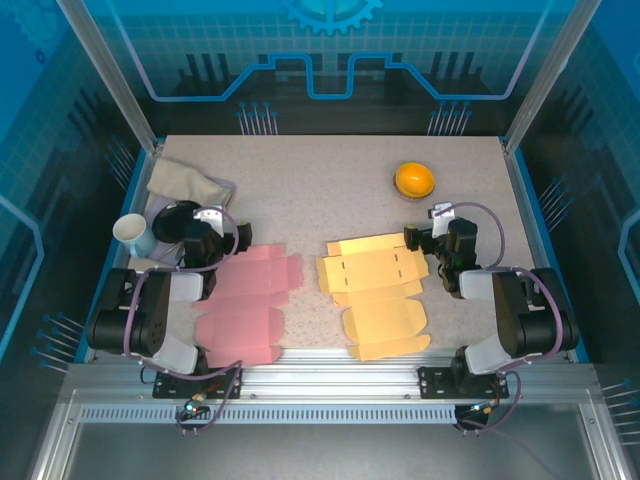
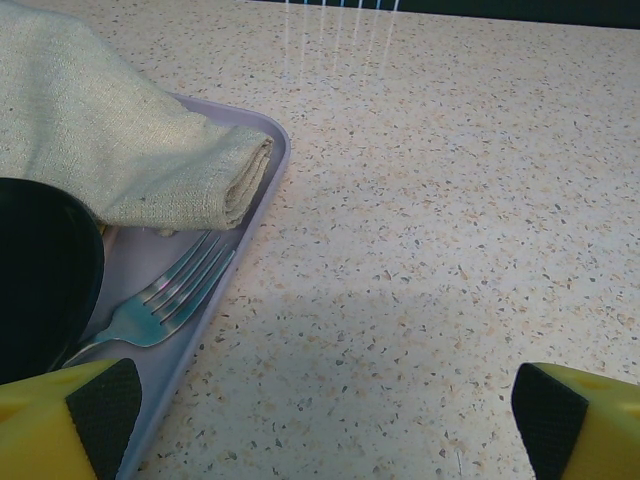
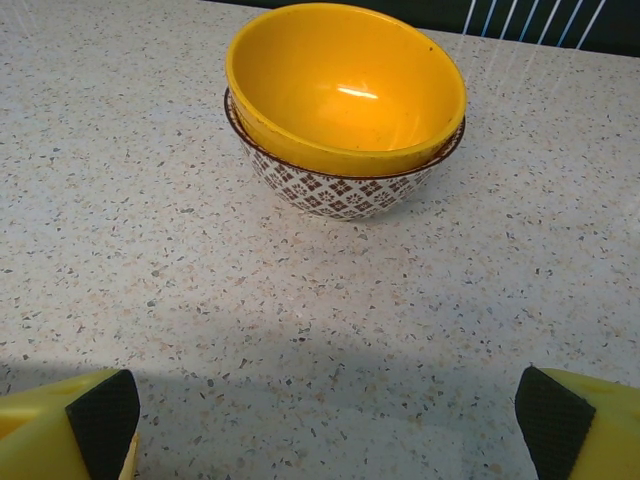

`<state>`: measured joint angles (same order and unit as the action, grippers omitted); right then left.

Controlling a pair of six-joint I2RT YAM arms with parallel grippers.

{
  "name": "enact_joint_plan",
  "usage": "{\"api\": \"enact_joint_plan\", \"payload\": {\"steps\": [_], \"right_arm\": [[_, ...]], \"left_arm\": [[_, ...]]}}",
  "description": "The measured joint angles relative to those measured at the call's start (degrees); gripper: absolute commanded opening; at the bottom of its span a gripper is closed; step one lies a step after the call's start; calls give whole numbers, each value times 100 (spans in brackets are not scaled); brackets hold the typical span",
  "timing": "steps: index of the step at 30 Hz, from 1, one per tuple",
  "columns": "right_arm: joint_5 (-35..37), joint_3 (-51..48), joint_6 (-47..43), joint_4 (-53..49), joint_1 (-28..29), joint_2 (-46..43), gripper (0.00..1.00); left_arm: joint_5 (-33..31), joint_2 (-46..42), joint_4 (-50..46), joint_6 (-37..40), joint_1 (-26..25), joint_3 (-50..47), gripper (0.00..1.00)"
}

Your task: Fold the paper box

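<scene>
Pink and yellow card on the bench (image 1: 310,200): two paper box blanks, unfolded.
Top view: the pink paper box blank (image 1: 245,300) is seen flat beside the left arm (image 1: 150,312), the yellow paper box blank (image 1: 378,295) flat beside the right arm (image 1: 520,312). Left wrist view: the left gripper (image 2: 328,405) is held wide open and empty over the bench; a fork (image 2: 170,295) and a folded cloth (image 2: 120,140) are seen on a tray (image 2: 283,150) at left. Right wrist view: the right gripper (image 3: 328,418) is likewise spread and empty; a yellow bowl (image 3: 345,85) is seen nested in a patterned bowl (image 3: 330,192) ahead.
</scene>
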<state>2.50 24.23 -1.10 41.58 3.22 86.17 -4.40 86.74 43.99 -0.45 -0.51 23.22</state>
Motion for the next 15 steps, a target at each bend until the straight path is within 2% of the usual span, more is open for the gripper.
{"api": "enact_joint_plan", "payload": {"steps": [15], "right_arm": [[2,0,0,0,0,0,100]], "left_arm": [[240,0,0,-2,116,0,99]]}}
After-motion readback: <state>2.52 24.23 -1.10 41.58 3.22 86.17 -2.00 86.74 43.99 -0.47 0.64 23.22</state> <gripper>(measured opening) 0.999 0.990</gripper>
